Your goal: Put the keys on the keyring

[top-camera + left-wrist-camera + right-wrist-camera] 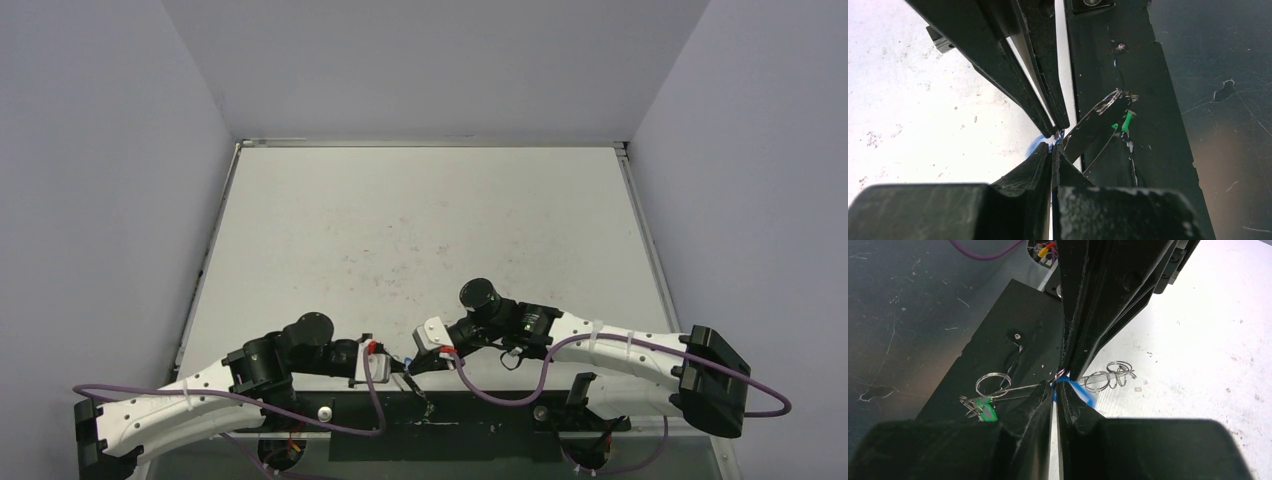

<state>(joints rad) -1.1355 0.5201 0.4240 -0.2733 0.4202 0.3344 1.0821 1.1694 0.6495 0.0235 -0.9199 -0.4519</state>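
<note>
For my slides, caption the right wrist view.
Jaws of both arms meet tip to tip by the blue key; the green key sits aside, over the black plate.

grippers tip to tip at the worktop [923, 100] edge
left gripper [1053, 152] pinches the thin keyring [1106, 102], slanting over the black mat [1158, 150]; green key [1128, 119] at its far rim, blue key [1034, 146] blurred beside the right gripper [1057, 131].

The left arm [200, 395] and right arm [610, 345] bend inward, low and almost level; the left tool [1053, 148] and right tool [1054, 389] meet tip to tip; both tools' fingers are pressed together.
</note>
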